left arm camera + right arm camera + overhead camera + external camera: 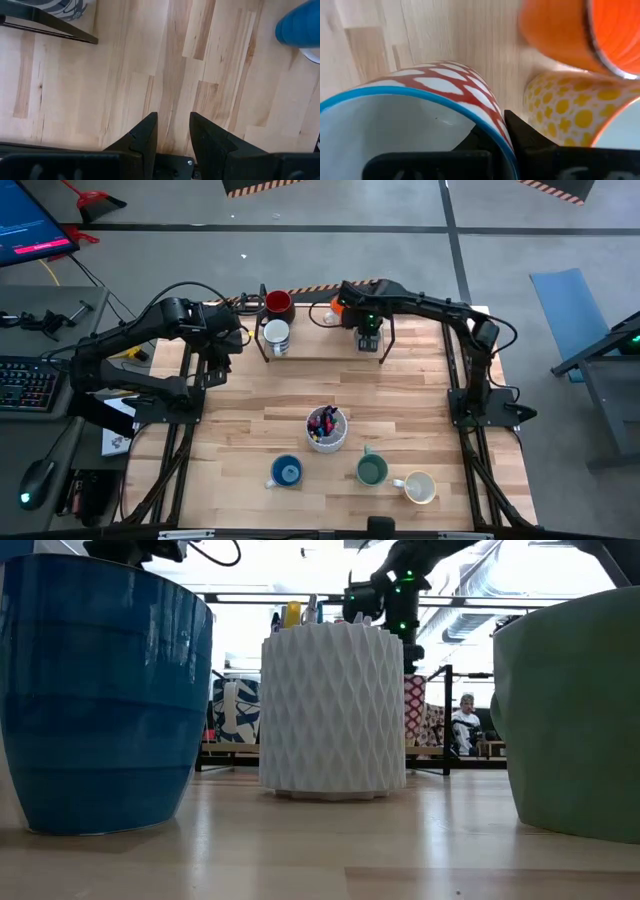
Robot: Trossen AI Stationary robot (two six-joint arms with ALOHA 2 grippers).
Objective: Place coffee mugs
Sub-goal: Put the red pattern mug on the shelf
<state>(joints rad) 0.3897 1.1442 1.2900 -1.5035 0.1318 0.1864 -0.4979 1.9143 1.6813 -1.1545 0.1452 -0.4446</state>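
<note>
Right up against the low camera sat the blue mug (98, 695) and the green mug (572, 710), huge at either edge, with the ribbed white pen cup (333, 710) standing between them a little farther back on the tabletop (330, 840). From overhead, blue (286, 471), green (371, 471) and a cream mug (418, 487) lined the near edge, the pen cup (327, 428) just behind them.

Up at the far side, the right tool (368, 332) hung over the low black rack (322, 358), and its wrist camera told the story: fingers pinched shut on the rim of a red-and-white patterned mug (415, 125) with a blue lip, one finger inside, one outside. A yellow-spotted mug (580, 112) stood just beside it, and the orange mug (570, 30) just beyond.

The dark red mug (278, 303) and a white mug (276, 335) sat at the rack's left end.

The left tool (172, 135) hovered over bare wood left of the rack, fingers narrowly parted, holding nothing.
</note>
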